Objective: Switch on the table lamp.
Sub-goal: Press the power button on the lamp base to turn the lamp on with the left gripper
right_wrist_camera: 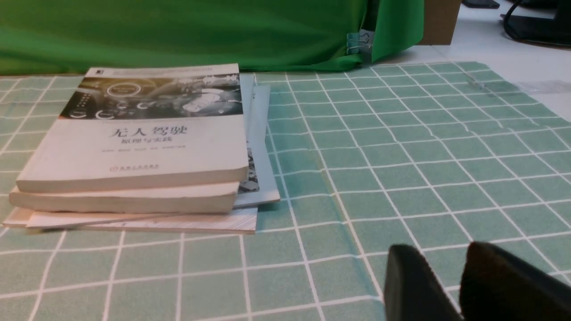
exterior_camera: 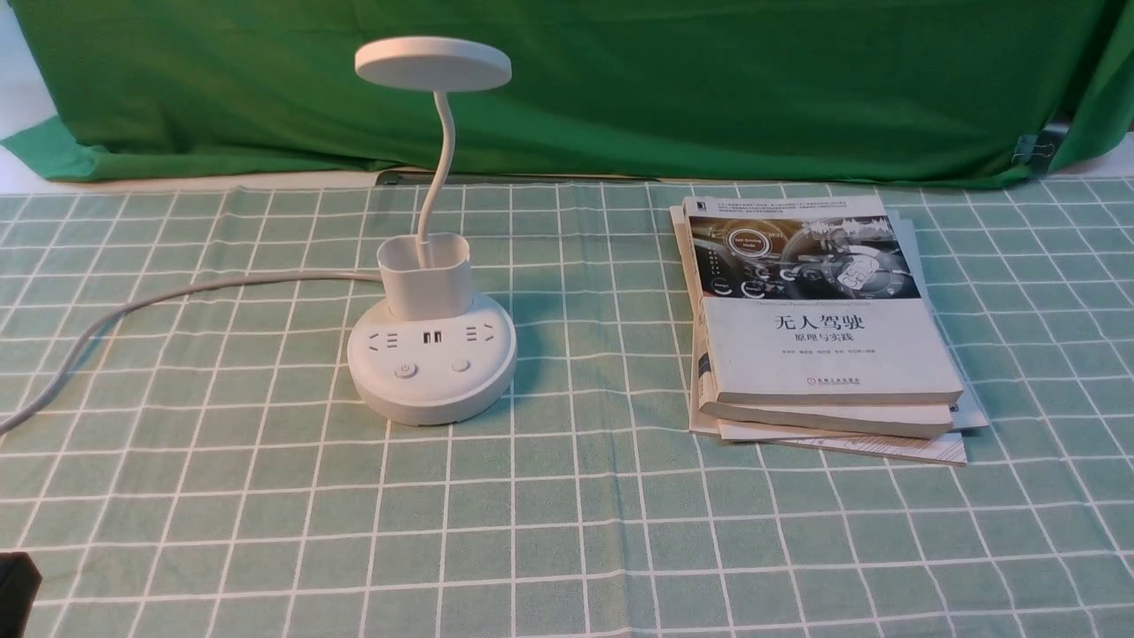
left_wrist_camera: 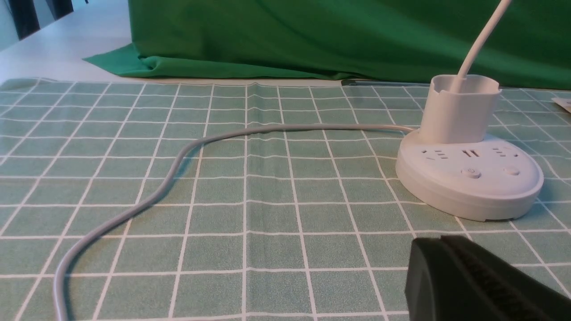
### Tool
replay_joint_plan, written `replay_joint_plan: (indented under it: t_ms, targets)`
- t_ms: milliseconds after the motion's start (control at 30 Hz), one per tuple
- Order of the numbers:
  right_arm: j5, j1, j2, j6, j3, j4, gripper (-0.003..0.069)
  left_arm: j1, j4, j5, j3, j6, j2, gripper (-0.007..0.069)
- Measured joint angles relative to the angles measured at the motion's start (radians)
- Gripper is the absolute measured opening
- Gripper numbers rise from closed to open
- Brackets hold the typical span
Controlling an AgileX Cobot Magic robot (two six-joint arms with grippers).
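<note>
The white table lamp [exterior_camera: 431,368] stands left of centre on the checked cloth. Its disc head [exterior_camera: 433,64] rises on a thin gooseneck out of the cup holder [exterior_camera: 425,276], and no glow shows. The round base [left_wrist_camera: 468,178] carries sockets and two buttons [left_wrist_camera: 470,173]. My left gripper [left_wrist_camera: 441,240] is shut with nothing in it, held above the cloth well to the left and near side of the base. My right gripper [right_wrist_camera: 441,254] is open by a narrow gap and empty, over bare cloth to the right of the books. It is out of the front view.
A stack of books [exterior_camera: 824,328] lies right of the lamp. The lamp's grey cord [left_wrist_camera: 178,160] curves across the cloth to the left. A green backdrop [exterior_camera: 620,80] hangs behind. A black part of the left arm [exterior_camera: 16,585] shows at the near left corner.
</note>
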Motion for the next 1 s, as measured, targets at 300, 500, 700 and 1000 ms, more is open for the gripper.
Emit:
replay_joint_plan:
  t_ms: [300,500,700,1000]
  targets:
    - [0.0,0.0,0.0,0.0,0.0,0.0,0.0238,0.0,0.0,0.0,0.0,0.0,0.0,0.0021]
    - [-0.001,0.0,0.0,0.0,0.0,0.0,0.0238,0.0,0.0,0.0,0.0,0.0,0.0,0.0021]
    - [-0.001,0.0,0.0,0.0,0.0,0.0,0.0238,0.0,0.0,-0.012,0.0,0.0,0.0,0.0021]
    - [-0.001,0.0,0.0,-0.001,0.0,0.0,0.0238,0.0,0.0,-0.231,0.0,0.0,0.0,0.0021]
